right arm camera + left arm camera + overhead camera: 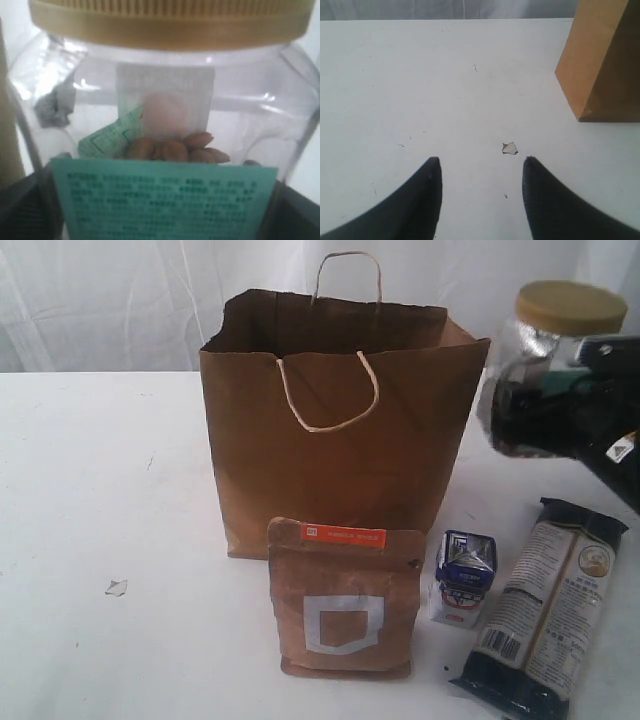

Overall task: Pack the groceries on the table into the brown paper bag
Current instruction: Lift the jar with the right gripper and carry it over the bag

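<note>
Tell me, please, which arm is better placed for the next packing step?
Right. The right pincer holds the gold-lidded jar aloft beside the brown paper bag, level with its open top; the left pincer hangs open and empty over bare table.

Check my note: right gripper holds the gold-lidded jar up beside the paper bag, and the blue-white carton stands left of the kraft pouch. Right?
Wrong side: in the exterior view the blue-white carton stands right of the kraft pouch. The rest stands.
</note>
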